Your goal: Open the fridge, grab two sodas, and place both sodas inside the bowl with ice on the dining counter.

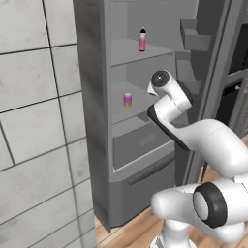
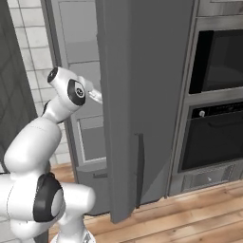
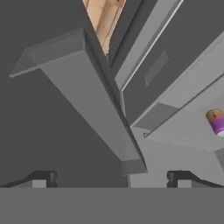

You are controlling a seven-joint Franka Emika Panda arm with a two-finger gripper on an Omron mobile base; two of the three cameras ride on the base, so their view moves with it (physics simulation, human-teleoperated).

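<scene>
The fridge (image 1: 97,121) stands open, its door (image 2: 142,95) swung out wide and seen from the outside in the right base view, with the dark handle (image 2: 139,168) running down its lower part. Inside, the pink bottle (image 1: 142,39) with black cap stands upright on an upper shelf (image 1: 138,52), near the shelf's front edge. The purple can (image 1: 127,100) stands upright on the next shelf down, well apart from the bottle and below it. Under that shelf sits the drawer (image 1: 140,143), closed. The arm reaches up into the open fridge, wrist at about the can's shelf height and to the right of the can, not touching it. In the hand view the pincer (image 3: 111,179) is spread wide with nothing between its tips; the left tip (image 3: 43,178) and right tip (image 3: 179,178) sit far apart at the bottom. The same view shows a door bin (image 3: 83,100) slanting across the middle and the can (image 3: 216,121) at the right edge on its shelf, clear of the pincer. An oven stack (image 2: 216,99) sits right of the fridge; wood floor (image 2: 190,213) below.
</scene>
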